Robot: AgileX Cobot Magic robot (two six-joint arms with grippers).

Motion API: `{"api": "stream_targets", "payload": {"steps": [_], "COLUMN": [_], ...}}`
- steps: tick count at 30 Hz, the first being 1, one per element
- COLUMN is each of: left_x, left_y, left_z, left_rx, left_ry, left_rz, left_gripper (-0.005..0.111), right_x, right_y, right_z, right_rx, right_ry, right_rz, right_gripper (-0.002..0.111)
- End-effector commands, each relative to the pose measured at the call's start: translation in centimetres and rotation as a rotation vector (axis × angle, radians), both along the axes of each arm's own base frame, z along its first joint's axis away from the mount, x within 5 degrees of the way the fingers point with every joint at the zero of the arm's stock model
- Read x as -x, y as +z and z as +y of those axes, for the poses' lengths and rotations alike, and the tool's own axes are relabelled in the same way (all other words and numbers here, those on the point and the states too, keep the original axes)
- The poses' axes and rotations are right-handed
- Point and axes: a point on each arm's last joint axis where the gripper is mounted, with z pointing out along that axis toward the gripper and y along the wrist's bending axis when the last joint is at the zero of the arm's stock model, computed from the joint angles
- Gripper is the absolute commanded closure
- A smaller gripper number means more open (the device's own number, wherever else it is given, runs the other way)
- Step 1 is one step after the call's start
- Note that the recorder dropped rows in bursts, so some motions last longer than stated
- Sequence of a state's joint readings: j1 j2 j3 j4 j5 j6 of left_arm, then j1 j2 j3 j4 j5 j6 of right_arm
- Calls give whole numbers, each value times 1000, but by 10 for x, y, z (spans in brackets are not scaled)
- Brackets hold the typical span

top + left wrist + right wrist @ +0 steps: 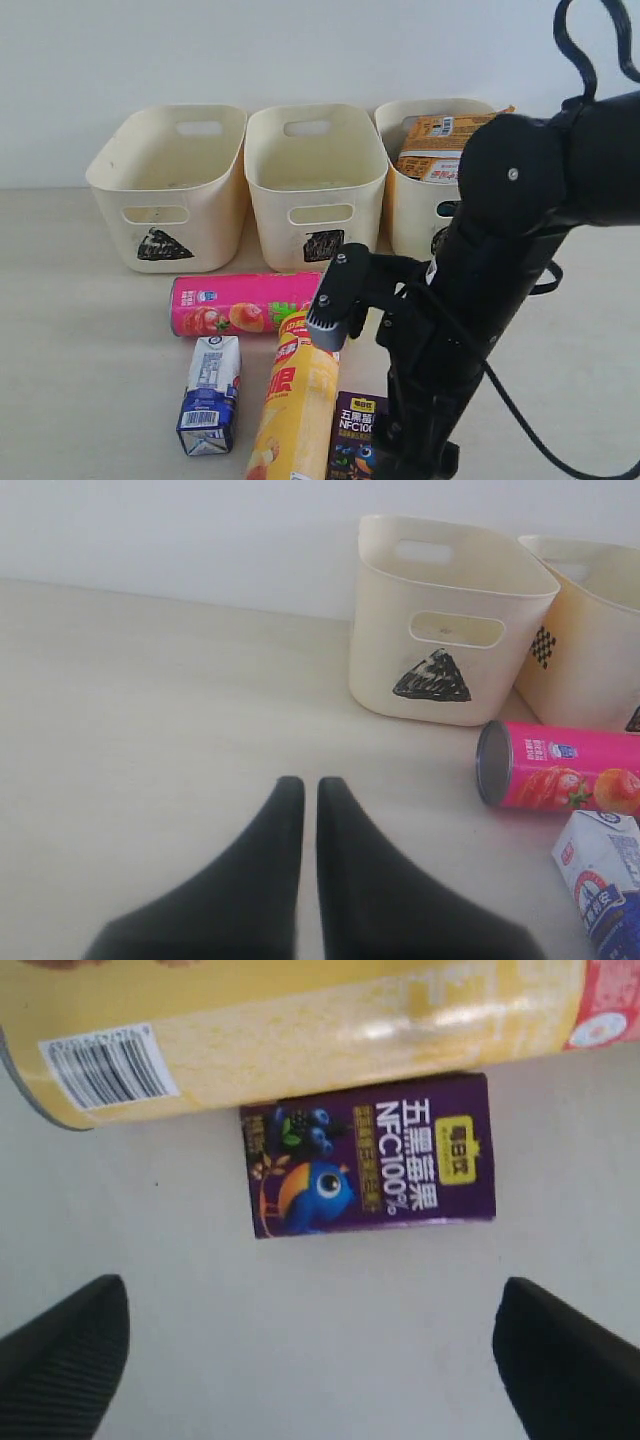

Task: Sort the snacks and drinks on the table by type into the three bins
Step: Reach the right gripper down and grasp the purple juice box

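Pale counter point(80, 400), white wall behind, three bins point(315, 180) in a row at the back. Right claw point(310, 1360) is spread wide and empty. The purple carton point(370, 1155) lies flat just ahead of it, long edge against the yellow tube point(300, 1030), bare counter on its other side. Left claw point(310, 785) is pinched shut and empty over open counter, well clear of the triangle bin point(450, 630) and pink tube point(560, 775).

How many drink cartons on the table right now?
2. In the exterior view, white-and-blue carton lies left of the yellow chip tube; purple carton lies right of it, before the open right gripper. The arm hides some table, so more could be hidden.
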State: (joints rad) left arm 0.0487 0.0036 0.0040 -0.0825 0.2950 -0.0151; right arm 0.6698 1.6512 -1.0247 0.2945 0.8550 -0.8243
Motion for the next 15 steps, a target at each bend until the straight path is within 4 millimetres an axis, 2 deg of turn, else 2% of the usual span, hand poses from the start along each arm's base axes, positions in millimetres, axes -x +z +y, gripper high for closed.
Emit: {"api": "stream_targets", "payload": {"steps": [1, 15], "left_x": [0, 0], "left_y": [2, 2], "left_z": [0, 0], "left_rx": [10, 10], "left_ry": [3, 3], "left_rz": [-17, -17], "left_gripper": [102, 102], "right_x": [1, -7], "right_y": [2, -33], "right_z": [8, 17], "right_rx": [-19, 13], "right_ry": [56, 81], "right_rz": [-110, -48], "right_gripper": [20, 20]}}
